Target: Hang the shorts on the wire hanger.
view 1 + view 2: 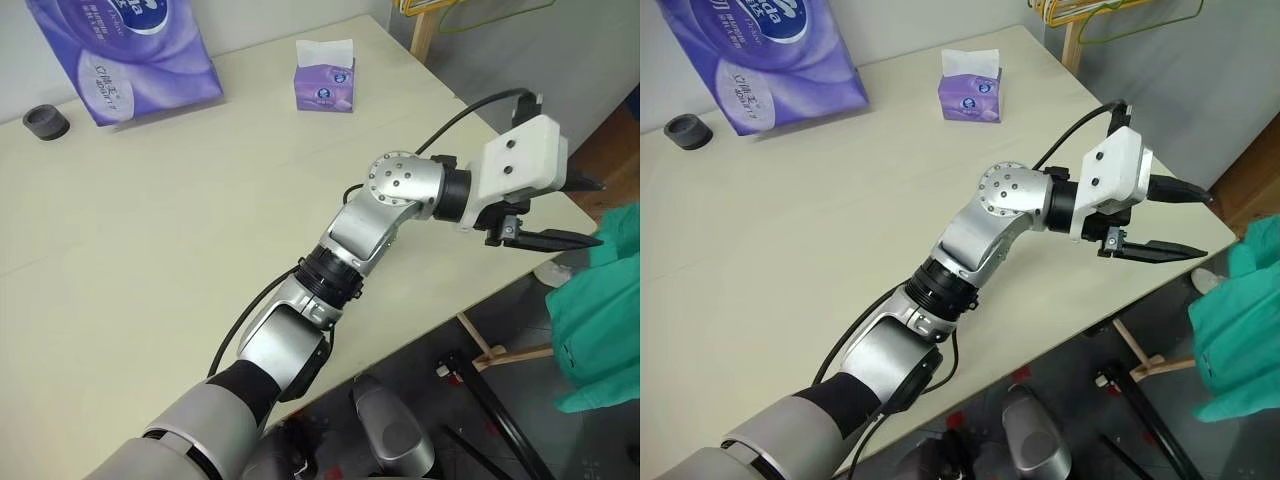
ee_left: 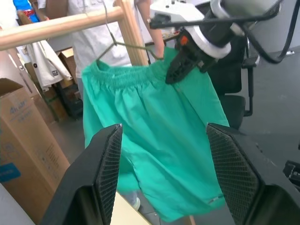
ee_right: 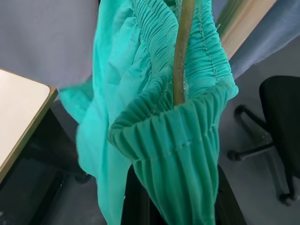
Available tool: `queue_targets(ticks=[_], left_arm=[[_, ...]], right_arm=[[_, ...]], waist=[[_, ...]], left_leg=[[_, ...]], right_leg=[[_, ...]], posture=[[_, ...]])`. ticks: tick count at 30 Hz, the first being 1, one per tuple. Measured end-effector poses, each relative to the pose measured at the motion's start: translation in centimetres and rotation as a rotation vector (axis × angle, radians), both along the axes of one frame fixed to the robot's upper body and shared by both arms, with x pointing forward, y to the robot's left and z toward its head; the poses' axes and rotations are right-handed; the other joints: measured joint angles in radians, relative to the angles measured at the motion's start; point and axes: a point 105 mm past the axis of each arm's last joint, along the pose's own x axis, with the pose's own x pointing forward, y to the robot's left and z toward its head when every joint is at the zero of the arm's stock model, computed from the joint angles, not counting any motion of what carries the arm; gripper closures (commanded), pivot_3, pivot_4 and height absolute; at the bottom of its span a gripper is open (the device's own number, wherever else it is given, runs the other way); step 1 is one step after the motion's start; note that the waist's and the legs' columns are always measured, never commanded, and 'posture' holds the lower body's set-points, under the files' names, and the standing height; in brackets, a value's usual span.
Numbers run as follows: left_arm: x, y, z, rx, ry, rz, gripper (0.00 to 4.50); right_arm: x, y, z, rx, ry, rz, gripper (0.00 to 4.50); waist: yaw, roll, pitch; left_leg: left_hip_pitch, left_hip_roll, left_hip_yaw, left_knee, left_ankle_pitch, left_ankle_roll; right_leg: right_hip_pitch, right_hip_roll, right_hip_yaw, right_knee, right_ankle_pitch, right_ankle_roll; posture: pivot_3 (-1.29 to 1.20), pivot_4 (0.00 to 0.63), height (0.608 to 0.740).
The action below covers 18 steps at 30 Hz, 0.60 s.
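The teal-green shorts hang by their gathered waistband on the thin wire hanger. The hanger's hook goes over a wooden rod. My right gripper is shut on one end of the waistband. In the right wrist view the hanger wire runs inside the waistband opening. My left gripper reaches out past the table's right edge, level and open, with nothing between its fingers. It is a short way from the shorts and apart from them.
The pale table carries a big purple tissue pack, a small tissue box and a black cup. Yellow-green hangers hang at the back right. A person in white, a cardboard box and an office chair stand around the rack.
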Motion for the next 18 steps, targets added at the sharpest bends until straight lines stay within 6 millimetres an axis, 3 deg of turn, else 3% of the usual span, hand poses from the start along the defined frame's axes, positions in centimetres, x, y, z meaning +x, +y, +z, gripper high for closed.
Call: queue_targets(ticks=[8,18], left_arm=[[0.2,-0.4,0.0,0.012,0.032,-0.001,1.5],[0.3,-0.5,0.7,-0.008,0.041,-0.013,1.5]], right_arm=[[0.5,-2.2,0.0,0.067,-0.022,-0.058,4.5],[1.6,-1.4,-0.9,0.111,-0.017,-0.009,4.5]], waist=[[-0.004,0.01,-0.009],[-0.011,0.016,-0.019]], left_leg=[[0.0,0.0,0.001,0.001,0.0,0.0],[0.001,0.0,0.006,0.002,0.0,0.0]], right_leg=[[0.0,0.0,0.0,0.001,0.001,0.001],[0.0,0.0,0.003,0.001,0.003,0.005]], posture=[[-0.62,0.213,0.74],[-0.59,0.215,0.74]])
